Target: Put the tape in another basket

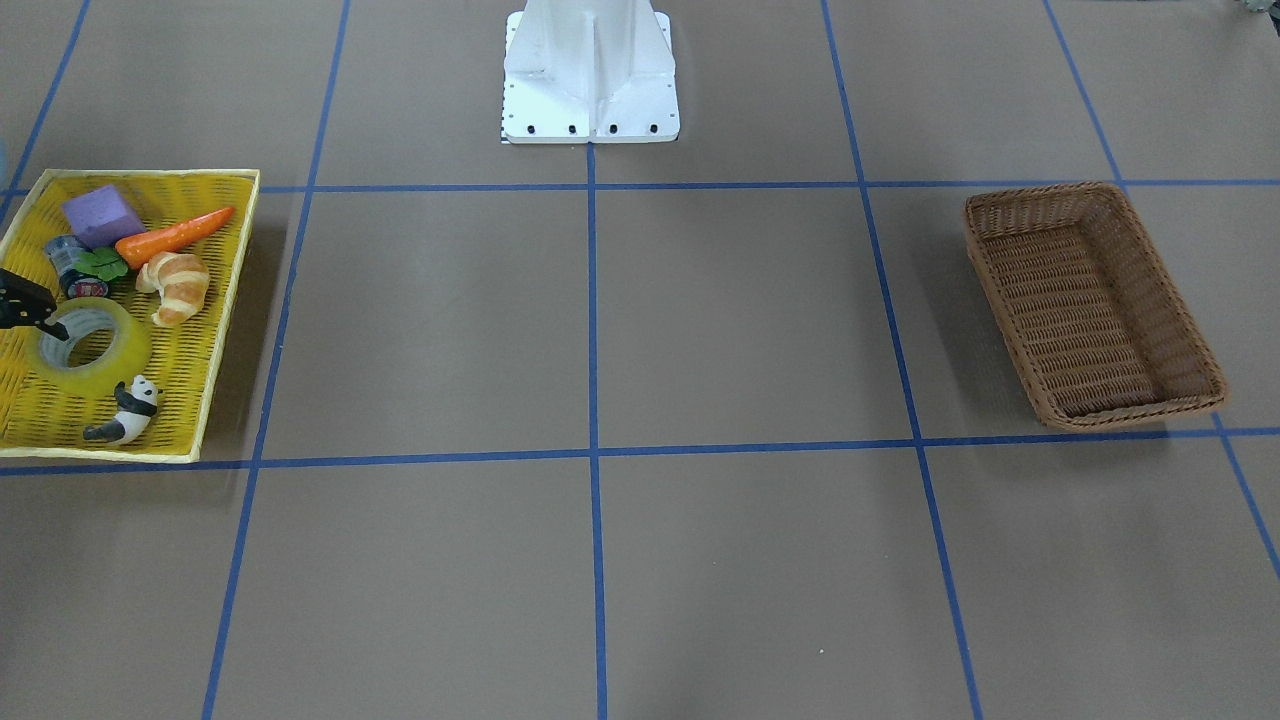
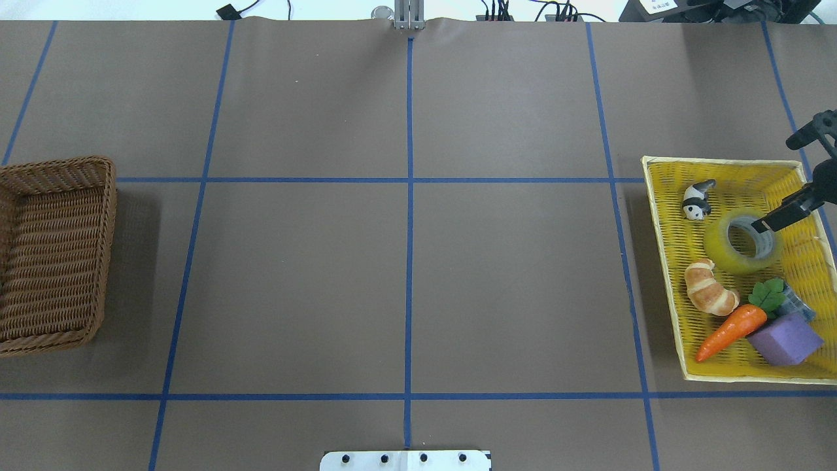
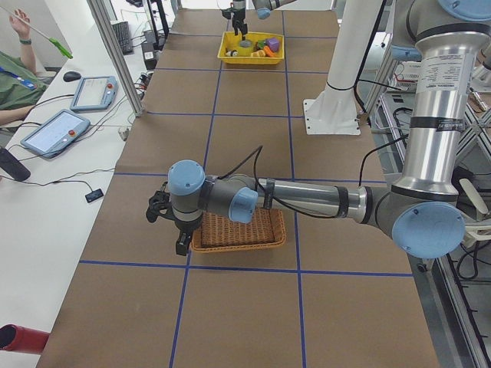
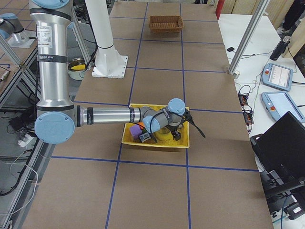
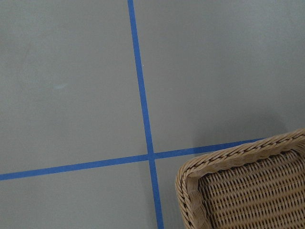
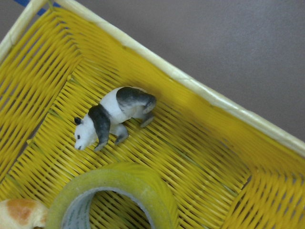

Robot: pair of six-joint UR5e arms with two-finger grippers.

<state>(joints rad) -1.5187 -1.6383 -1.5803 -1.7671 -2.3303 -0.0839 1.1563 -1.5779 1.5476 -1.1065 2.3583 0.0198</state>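
Your tape [image 2: 717, 243] lies flat in the yellow tray [image 2: 660, 216] at the table's right edge, between the panda figure [image 2: 697, 198] and the croissant [image 2: 709, 296]. The right gripper [image 2: 775, 185] hangs over it with its jaws spread. One finger [image 2: 785, 210] points its tip into the roll's core, the other sits beyond the tray's rim. The basket [image 2: 59, 255] sits at the left edge. The left gripper [image 3: 170, 226] hovers beside its corner on the operators' side — it is spread.
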